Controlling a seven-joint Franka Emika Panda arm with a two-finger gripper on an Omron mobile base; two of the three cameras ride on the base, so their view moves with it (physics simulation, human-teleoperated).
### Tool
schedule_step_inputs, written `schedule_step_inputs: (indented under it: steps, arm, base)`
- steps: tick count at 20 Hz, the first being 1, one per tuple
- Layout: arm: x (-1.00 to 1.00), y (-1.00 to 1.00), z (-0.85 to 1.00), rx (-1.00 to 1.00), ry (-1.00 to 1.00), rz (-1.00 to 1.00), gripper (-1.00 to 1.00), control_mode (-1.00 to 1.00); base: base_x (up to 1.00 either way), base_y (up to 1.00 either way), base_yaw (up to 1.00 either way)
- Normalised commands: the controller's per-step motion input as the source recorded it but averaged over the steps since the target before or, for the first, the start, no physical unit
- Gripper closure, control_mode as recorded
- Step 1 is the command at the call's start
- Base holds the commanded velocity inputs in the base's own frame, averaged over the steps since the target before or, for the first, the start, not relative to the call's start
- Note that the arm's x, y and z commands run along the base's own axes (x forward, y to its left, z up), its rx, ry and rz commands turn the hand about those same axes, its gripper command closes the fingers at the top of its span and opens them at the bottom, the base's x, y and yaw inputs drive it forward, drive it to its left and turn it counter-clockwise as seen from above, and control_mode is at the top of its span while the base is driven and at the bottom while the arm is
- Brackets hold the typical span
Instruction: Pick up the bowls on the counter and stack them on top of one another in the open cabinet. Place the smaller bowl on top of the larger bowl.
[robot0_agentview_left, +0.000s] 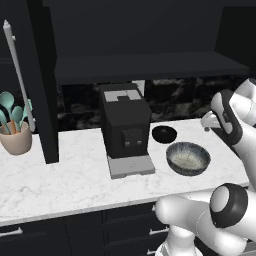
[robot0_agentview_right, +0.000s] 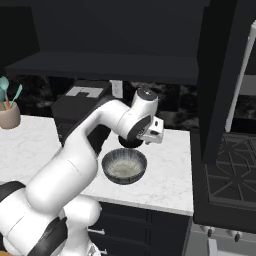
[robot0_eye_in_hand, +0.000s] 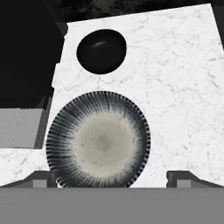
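White marble bench (robot0_agentview_left: 65, 170) is seen in the left base view, carrying a black coffee machine (robot0_agentview_left: 125, 127) on a grey tray. Just right of the machine sits the small bowl (robot0_agentview_left: 164, 134), glossy black, and nearer the bench's front edge, close beside it but apart, the large bowl (robot0_agentview_left: 188, 158) with its pale inside. A beige cup (robot0_agentview_left: 16, 137) of teal utensils stands at the far left. Above, the cabinet (robot0_agentview_left: 145, 67) is shown with a dark shelf, and its door (robot0_agentview_left: 42, 100) hangs open with a silver bar handle (robot0_agentview_left: 17, 75). The arm's white links are seen at the right edge.

Seen from the right base view, the arm is bent over the bench (robot0_agentview_right: 170, 175), its wrist held above the large bowl (robot0_agentview_right: 124, 165). The small bowl (robot0_agentview_right: 131, 143) is largely hidden behind the wrist. The cabinet shelf (robot0_agentview_right: 105, 67) runs overhead, and a stove (robot0_agentview_right: 227, 170) lies to the right.

From the hand view, the large bowl (robot0_eye_in_hand: 98, 140) is seen directly below, ribbed at the rim, between the two fingertips (robot0_eye_in_hand: 43, 178) of the pincer (robot0_eye_in_hand: 111, 179), which is spread wide and grips nothing. The small bowl (robot0_eye_in_hand: 101, 51) lies beyond it on the bench (robot0_eye_in_hand: 179, 87), untouched, beside the machine's black body.
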Motion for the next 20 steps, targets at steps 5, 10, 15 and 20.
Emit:
schedule_step_inputs:
  steps: [5,10,15,20]
  arm:
    - [0.32,0.02,-0.27,0.13,0.0,0.0,-1.0,-1.0]
    - [0.46,0.0,-0.02,0.0,0.0,0.0,-1.0,-1.0]
    - [0.39,0.09,-0.24,0.0,0.0,0.0,-1.0,-1.0]
    - [0.37,0.16,-0.26,0.0,0.0,0.0,-1.0,-1.0]
  base:
    - [0.0,0.0,0.0]
    - [0.0,0.0,0.0]
    - [0.0,0.0,0.0]
    - [0.0,0.0,0.0]
